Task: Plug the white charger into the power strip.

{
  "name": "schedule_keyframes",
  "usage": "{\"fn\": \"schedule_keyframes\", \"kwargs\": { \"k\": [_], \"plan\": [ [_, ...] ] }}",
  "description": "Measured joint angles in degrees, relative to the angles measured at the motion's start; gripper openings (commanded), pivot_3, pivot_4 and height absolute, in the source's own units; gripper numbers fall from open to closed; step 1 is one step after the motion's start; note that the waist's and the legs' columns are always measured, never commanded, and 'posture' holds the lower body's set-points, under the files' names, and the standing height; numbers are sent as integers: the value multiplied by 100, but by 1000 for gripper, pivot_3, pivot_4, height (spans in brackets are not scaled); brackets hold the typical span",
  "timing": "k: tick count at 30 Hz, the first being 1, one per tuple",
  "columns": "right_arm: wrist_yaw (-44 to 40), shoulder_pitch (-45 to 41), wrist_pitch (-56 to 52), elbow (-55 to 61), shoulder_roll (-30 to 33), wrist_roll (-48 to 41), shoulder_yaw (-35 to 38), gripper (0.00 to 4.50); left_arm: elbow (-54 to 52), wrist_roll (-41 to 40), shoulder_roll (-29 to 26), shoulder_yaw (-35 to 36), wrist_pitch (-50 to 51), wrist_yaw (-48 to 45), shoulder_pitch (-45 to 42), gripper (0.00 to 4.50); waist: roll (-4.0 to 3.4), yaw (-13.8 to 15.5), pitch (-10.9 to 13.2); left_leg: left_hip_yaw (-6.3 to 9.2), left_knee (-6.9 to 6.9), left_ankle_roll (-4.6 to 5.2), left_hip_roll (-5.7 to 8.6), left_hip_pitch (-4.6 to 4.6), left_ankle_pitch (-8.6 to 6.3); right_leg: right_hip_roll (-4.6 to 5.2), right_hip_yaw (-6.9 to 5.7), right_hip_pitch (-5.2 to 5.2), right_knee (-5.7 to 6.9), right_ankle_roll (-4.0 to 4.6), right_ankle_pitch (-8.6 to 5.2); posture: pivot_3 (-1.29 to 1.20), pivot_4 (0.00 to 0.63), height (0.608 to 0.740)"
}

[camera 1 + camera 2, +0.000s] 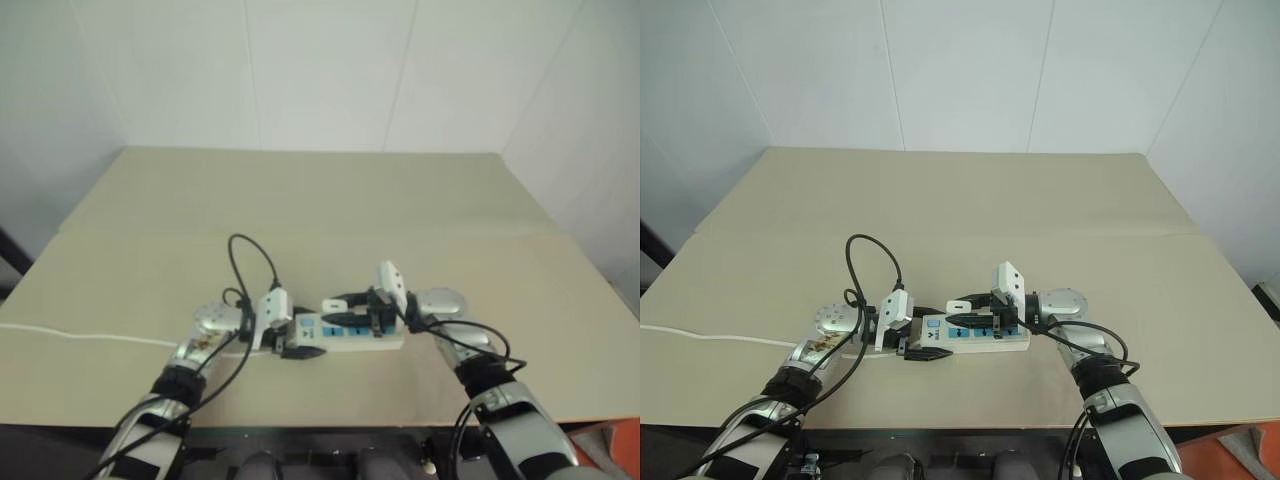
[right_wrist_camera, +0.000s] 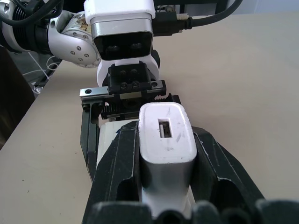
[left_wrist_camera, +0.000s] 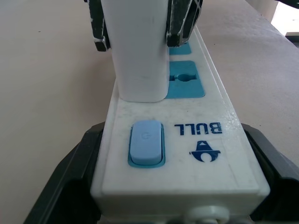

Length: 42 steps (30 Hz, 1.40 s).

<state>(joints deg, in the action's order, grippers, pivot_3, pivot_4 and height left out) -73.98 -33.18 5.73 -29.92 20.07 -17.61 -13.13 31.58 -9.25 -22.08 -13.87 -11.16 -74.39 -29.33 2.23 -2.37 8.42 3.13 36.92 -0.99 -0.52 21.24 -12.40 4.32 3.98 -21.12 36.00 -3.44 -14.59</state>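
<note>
Two grippers meet over the near middle of the counter [image 1: 940, 200], pointing toward each other along the power strip [image 1: 975, 340]. The left gripper [image 1: 912, 348] is clamped on the strip's switch end, a black finger on each side, next to the blue switch [image 3: 146, 143]. The right gripper [image 2: 166, 186] is closed on the white charger [image 2: 166, 135], which stands upright on the strip over the socket nearest the switch. From the left wrist view its base meets the strip's face, though whether the prongs are fully home cannot be told. The likely risk from here: if it is only partly seated, letting go early could leave it loose, and a skewed push could tip the charger or twist the strip out of the left grip. A white cord [image 1: 710, 338] trails off toward the counter's left edge.
</note>
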Motion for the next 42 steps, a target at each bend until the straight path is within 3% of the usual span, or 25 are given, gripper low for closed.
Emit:
{"fn": "schedule_keyframes", "kwargs": {
  "k": [12, 22, 24, 26, 28, 38, 42],
  "plan": [
    [0, -84, 18, -60, 0, 0, -89, 1159, 1, -8, -38, 0, 0, -15, -5, 3333, 0, -5, 0, -1, -4, 0, -11, -2, 0, -8, -1, -2, -1, 8, -5, 0, 150, 740],
    [20, -139, -41, -356, 439, 256, 18, 4487, -14, -76, -196, 14, -14, -144, -21, 3333, 29, -44, -13, 1, -26, -12, -44, -7, -8, -44, -3, -8, -6, 37, -14, 0, 150, 740],
    [27, -140, -41, -356, 422, 288, 18, 4487, -13, -81, -210, 13, -14, -149, -21, 3333, 32, -35, -15, 3, -30, -12, -54, -10, -8, -57, -3, -7, -4, 44, -14, 0, 150, 740],
    [31, -140, -41, -356, 420, 300, 18, 4500, -17, -82, -211, 13, -3, -153, -21, 4065, 33, -34, -16, 3, -30, -12, -56, -11, -8, -59, -3, -7, -4, 46, -14, 0, 150, 740],
    [25, -140, -41, -354, 422, 306, 20, 4500, -35, -65, -307, 13, 70, -258, -4, 4474, 33, -33, -16, 2, -30, -13, -55, -11, -8, -58, -2, -7, -4, 47, -16, 0, 150, 740],
    [69, -2, -71, -77, 467, 380, 143, 4500, -1280, -586, -458, 334, 796, -318, 244, 4474, 27, -11, -9, 1, -30, -13, -52, -2, -9, -48, -1, -12, -9, 48, -15, 0, 150, 740],
    [21, 371, -598, 882, 1012, 172, 389, 4500, -2415, -1159, -1077, 594, 1773, -392, 523, 4474, -24, 54, 38, 4, -29, -13, -39, 98, -6, -39, -3, -113, 8, 47, -12, 0, 150, 740]
  ]
}}
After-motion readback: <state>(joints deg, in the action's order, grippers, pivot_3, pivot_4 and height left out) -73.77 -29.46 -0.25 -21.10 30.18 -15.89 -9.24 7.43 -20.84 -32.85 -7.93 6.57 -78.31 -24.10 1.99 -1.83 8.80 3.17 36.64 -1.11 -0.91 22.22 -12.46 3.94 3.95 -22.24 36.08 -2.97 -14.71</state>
